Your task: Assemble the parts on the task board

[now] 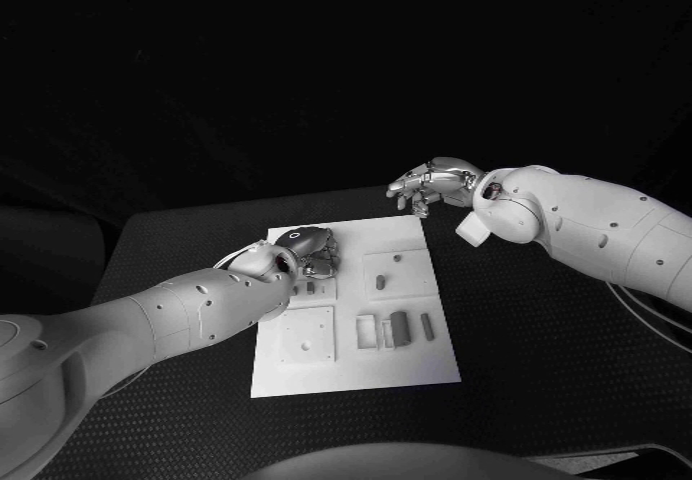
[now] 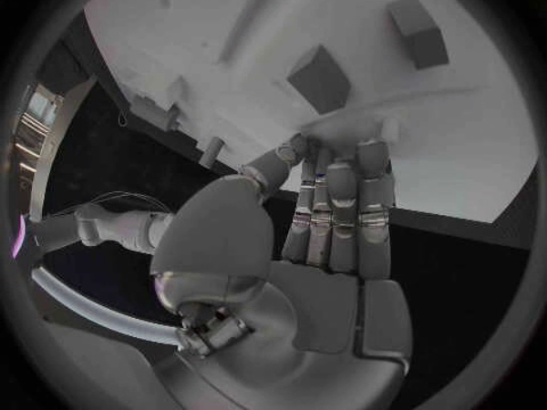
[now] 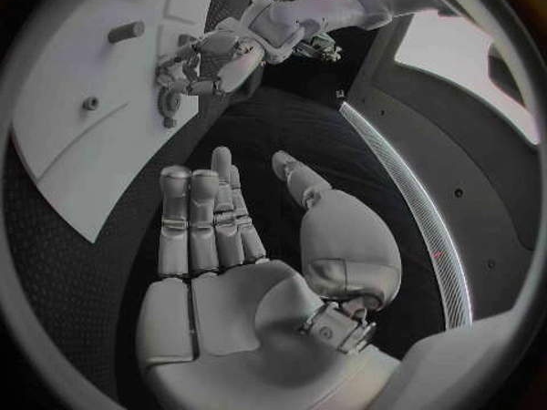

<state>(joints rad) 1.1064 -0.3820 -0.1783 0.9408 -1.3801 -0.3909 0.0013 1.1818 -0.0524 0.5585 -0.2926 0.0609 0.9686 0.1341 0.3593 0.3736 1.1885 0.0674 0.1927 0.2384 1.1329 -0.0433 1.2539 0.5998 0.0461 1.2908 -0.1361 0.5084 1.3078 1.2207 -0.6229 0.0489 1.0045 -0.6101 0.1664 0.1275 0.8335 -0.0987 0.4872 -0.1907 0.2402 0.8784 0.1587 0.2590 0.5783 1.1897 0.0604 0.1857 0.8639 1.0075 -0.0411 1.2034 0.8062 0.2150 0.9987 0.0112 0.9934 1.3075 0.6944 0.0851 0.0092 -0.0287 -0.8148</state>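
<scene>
Parts [image 1: 400,328] lie scattered over the task board [image 1: 418,365], the white plate in the middle of the black table [image 1: 548,330]. In the head view, several short blocks sit side by side in the near half of the board, a small peg [image 1: 381,282] stands in a square recess near the middle, and the left hand [image 1: 306,250] is down at the board's left edge, fingers bent over a cluster of small pieces there. Whether it pinches anything I cannot tell from here. The right hand [image 1: 430,183] hovers beyond the board's far right corner, fingers loosely curled, with nothing visible in them.

In the left wrist view, the left hand [image 2: 325,219] has its fingers held together and bent, tips touching the white board [image 2: 228,27] just beside a dark block [image 2: 319,77]; a second block [image 2: 416,29] stands further off. No part sits in the palm, so it looks like a press or a nudge rather than a hold (the fingertips themselves are partly hidden).

In the right wrist view, the right hand [image 3: 245,246] is loosely curled, palm bare, above the table and well apart from the board [image 3: 80,146].

By their look the parts are small, rigid and light, probably smooth enough to skid on the plate. A pinch across the two flat opposite faces of a block seems safest; a peg wants holding near its top.
</scene>
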